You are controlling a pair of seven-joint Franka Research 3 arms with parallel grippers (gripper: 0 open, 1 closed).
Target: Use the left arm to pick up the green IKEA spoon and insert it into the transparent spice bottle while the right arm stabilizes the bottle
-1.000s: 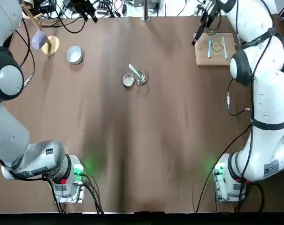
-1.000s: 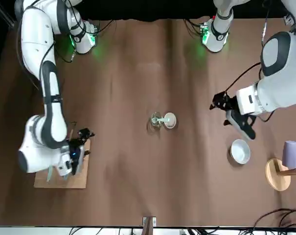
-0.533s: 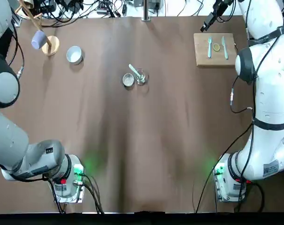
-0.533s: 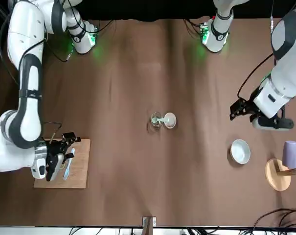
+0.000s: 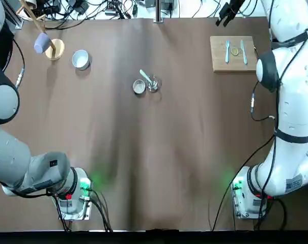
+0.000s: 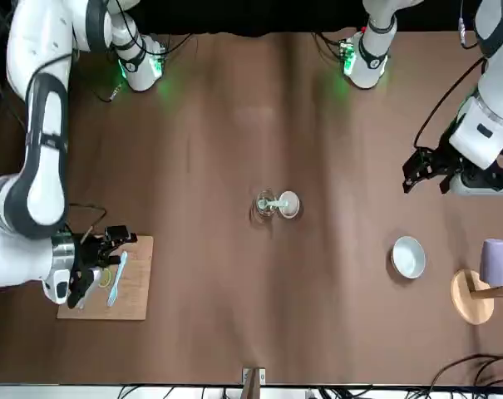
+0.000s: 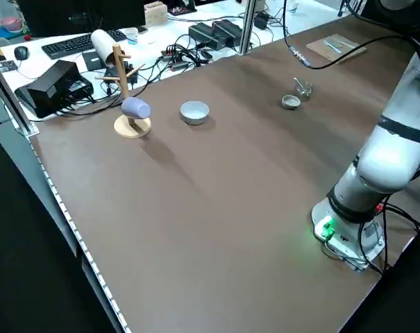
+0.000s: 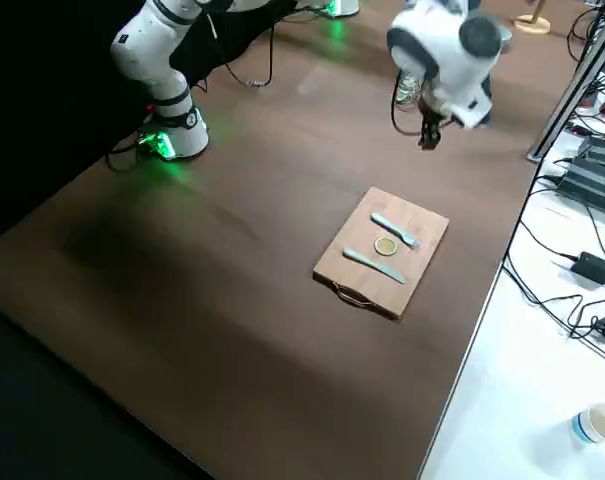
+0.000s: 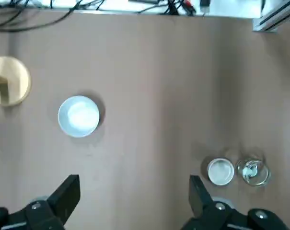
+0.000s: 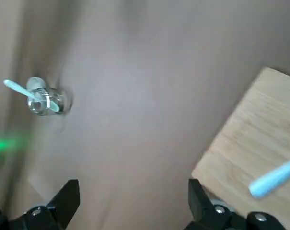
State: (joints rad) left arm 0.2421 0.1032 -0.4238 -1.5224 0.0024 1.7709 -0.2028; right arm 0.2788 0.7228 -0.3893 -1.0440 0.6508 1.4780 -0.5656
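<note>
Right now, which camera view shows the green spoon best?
The right wrist view: the green IKEA spoon shows its handle sticking out and its bowl inside the transparent spice bottle. Top and front views show it smaller; left wrist, foreshortened; left side, tiny. I can't make it out from the right side.

Bare brown tabletop (image 5: 194, 152) ran open from the near edge up to the small jar (image 5: 152, 84) and the round cap (image 5: 139, 87) just beside it, with more free room between that pair and the wooden board (image 5: 220, 56) at the far right. To their left the white bowl (image 5: 81, 60) stood in the way, and farther left the wooden stand (image 5: 55, 49) with its purple cup (image 5: 42, 43) blocked the far corner. The spoon (image 5: 145, 75) leaned out of the jar over the cap's side, narrowing any pass there.
</note>
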